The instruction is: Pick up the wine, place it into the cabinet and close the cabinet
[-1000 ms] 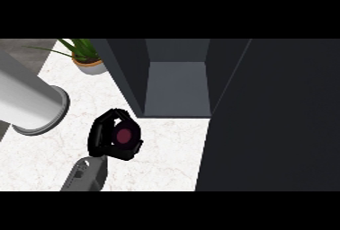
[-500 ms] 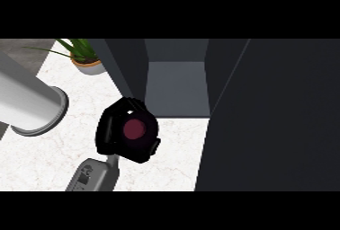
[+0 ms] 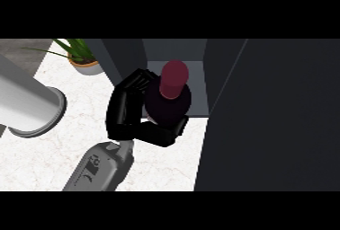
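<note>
The left robot hand (image 3: 130,112) curls round the dark glass wine bottle with a maroon cap (image 3: 170,95), just before the dark grey cabinet's (image 3: 126,56) open compartment.

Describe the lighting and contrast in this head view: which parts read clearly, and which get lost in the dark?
Head view: the pale counter is evenly bright, without glare; the cabinet and the panel at its right are flat and dark; the black hand merges with the wine bottle it holds, whose dark red top alone stands out; nothing looks blurred.
</note>
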